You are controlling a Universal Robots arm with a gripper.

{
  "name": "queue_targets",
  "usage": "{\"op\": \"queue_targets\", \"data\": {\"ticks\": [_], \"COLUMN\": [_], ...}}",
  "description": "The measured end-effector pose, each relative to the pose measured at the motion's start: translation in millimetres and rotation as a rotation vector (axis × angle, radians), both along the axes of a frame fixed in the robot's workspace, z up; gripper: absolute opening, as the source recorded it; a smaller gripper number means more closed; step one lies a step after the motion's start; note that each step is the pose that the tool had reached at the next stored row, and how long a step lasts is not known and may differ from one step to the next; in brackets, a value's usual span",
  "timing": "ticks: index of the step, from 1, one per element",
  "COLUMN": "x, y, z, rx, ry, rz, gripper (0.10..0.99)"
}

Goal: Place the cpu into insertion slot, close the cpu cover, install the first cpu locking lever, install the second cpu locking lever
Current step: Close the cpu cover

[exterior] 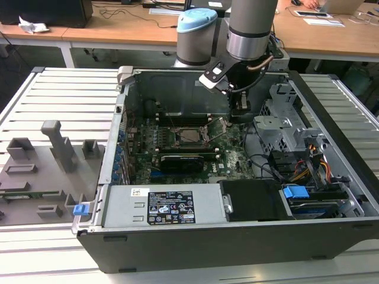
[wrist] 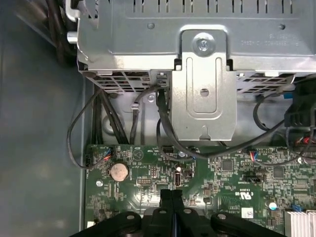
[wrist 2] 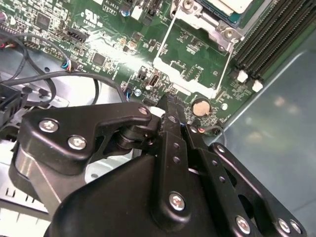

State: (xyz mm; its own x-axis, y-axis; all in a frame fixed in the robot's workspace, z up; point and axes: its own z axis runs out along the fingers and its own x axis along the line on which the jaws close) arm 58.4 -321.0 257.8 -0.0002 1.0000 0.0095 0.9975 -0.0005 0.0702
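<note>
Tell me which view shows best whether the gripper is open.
The first wrist view: the gripper has both fingers in sight, pressed together, shut. The second wrist view shows it from one side, behind its linkages. The exterior view shows it from afar, under the arm.

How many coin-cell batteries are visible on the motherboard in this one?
1. The coin cell sits near the edge of the green motherboard, not far from the gripper, and is seen in both wrist views. Parts of the board are out of sight, so others may be hidden.
</note>
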Motion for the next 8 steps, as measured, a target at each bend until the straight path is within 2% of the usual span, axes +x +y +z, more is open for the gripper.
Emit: {"op": "queue_targets", "data": {"ticks": [4,8], "x": [2.1,2.6], "y": [0.5,2.5], "z": [-9.1,-12.1], "rx": [0.0,0.0], "ry": [0.0017,0.0028], "rz": [0.002,0.002], "gripper": [0.106,0.106]}}
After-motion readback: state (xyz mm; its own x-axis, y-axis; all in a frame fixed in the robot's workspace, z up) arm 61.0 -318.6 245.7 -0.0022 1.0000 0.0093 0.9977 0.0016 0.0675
